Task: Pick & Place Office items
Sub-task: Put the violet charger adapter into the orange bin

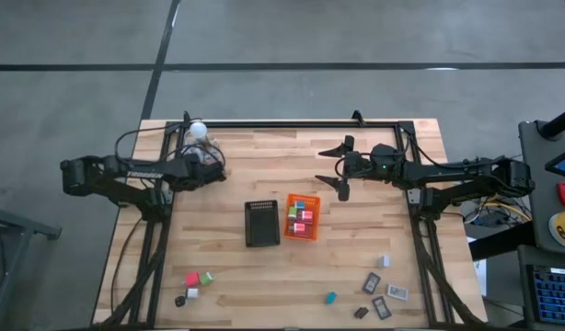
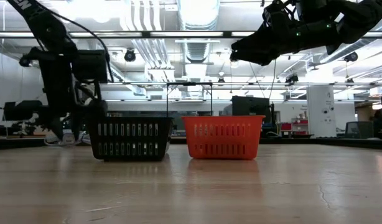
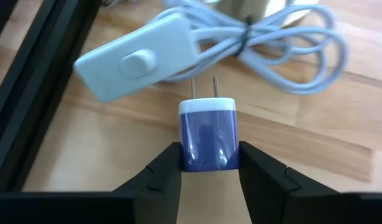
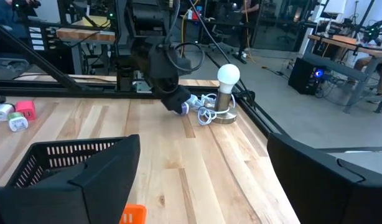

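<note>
The pale wooden-plank desk (image 1: pixel 264 184) carries two small slotted plastic trays at its middle, a black one (image 1: pixel 261 223) and an orange one (image 1: pixel 302 217) just beside it; the orange tray already holds several small pink, green and blue blocks. More office items lie loose along the near edge: a red-and-green cluster (image 1: pixel 196 280) towards the left arm's side, and a teal block (image 1: pixel 330 298) with flat grey-black rectangles (image 1: pixel 385 299) towards the right arm's side. At the far left corner stands a white ball lamp (image 1: pixel 198 130) with its coiled grey cable (image 3: pixel 284 37) and inline switch (image 3: pixel 136 57).

The left tool (image 3: pixel 208 167) is down at that corner, fingers pinched shut on a small blue-and-white two-prong plug adapter (image 3: pixel 208 134). The right tool (image 1: pixel 341 168) hangs spread wide above the desk behind the trays, holding nothing.

The step in hand looks like lifting the adapter away. To do it well, I would raise it straight up before swinging towards a tray, since the prongs point at the cable loops and could snag them.

Only the left wrist view shows the grip and the adapter itself up close; from above, the arm hides it. The low view shows both trays side on, yet none of the loose pieces.
</note>
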Controlling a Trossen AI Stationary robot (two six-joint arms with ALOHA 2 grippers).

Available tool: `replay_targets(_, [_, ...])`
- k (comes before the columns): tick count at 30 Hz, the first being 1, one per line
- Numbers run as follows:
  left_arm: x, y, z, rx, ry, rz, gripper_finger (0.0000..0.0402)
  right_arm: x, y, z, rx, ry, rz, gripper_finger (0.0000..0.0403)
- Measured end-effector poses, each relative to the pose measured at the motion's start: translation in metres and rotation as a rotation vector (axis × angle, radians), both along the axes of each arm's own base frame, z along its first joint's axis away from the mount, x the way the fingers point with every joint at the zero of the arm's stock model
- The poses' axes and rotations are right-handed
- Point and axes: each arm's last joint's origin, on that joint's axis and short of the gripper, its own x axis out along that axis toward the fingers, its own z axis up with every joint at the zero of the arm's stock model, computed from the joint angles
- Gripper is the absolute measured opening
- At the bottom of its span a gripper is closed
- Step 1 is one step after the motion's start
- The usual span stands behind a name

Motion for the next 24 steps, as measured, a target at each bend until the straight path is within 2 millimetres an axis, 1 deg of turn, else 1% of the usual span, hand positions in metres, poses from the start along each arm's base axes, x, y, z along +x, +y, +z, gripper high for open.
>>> replay_targets(8, [0.016, 0.001, 0.018, 0.018, -0.019, -0.081, 0.0135, 0.0, 0.0, 0.0, 0.0, 0.001, 0.0, 0.0342])
replay_targets(13, [0.03, 0.0, 0.034, 0.072, -0.032, -0.164, 0.0135, 0.0, 0.0, 0.0, 0.0, 0.001, 0.0, 0.0342])
replay_targets(18, [0.048, -0.007, 0.055, 0.145, -0.048, -0.283, 0.0135, 0.0, 0.0, 0.0, 0.0, 0.001, -0.001, 0.0349])
replay_targets(24, [0.074, -0.021, 0.081, 0.279, -0.109, -0.481, 0.0135, 0.0, 0.0, 0.0, 0.0, 0.001, -0.001, 0.0346])
